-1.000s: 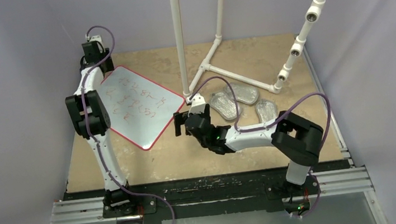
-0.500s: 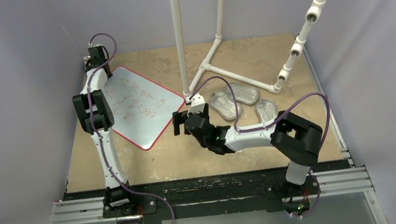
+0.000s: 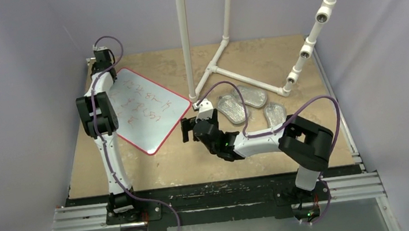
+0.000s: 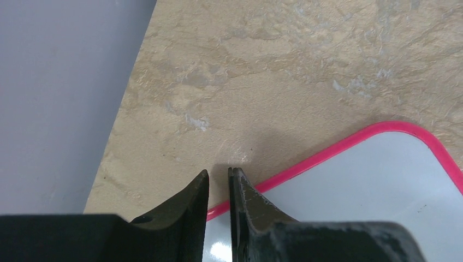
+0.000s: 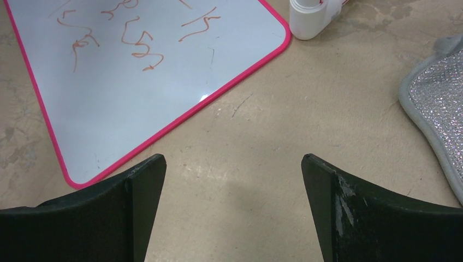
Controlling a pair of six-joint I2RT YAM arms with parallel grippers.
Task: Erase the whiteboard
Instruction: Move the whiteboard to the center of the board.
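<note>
Since the earlier frame the left end effector [image 4: 218, 172] has been carried to the far corner of the whiteboard [image 3: 144, 113] and drawn nearly together, with the board's red rim seen in the slit. The right end effector [image 5: 232, 156] is held wide apart, the board lying just ahead-left of it. The board is probably best steadied at its rim [image 4: 327, 150] before wiping is begun. That rim is shown close by both wrist views, the red scribbles [image 5: 136, 43] not by the left one.

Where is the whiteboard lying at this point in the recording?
In the top view the whiteboard lies flat on the left half of the table, turned diamond-wise, beside the left arm; its right corner points toward the pipe stand's foot.
</note>
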